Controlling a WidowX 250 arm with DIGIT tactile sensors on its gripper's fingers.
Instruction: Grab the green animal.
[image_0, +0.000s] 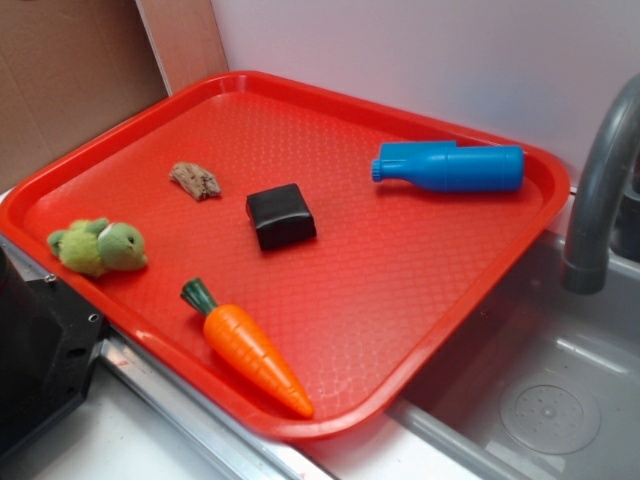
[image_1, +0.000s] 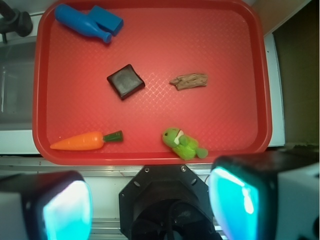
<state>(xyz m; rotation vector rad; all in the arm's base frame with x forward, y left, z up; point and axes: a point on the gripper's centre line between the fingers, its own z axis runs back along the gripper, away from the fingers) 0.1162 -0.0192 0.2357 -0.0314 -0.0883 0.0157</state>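
The green animal (image_0: 97, 247), a small fuzzy yellow-green plush, lies on its side at the near left edge of the red tray (image_0: 400, 270). In the wrist view the green animal (image_1: 182, 143) sits near the bottom rim of the tray (image_1: 225, 50), just above and between my fingers. My gripper (image_1: 150, 205) is open, high above the scene and back from the tray, over the black robot base. Its two cyan pads (image_1: 67, 210) stand far apart with nothing between them. The gripper does not show in the exterior view.
On the tray lie an orange carrot (image_0: 250, 350) (image_1: 85, 141), a black block (image_0: 281, 216) (image_1: 125, 81), a brown scrap (image_0: 196, 181) (image_1: 189, 81) and a blue bottle (image_0: 450, 167) (image_1: 87, 22). A grey faucet (image_0: 600, 180) and sink (image_0: 540, 400) are to the right.
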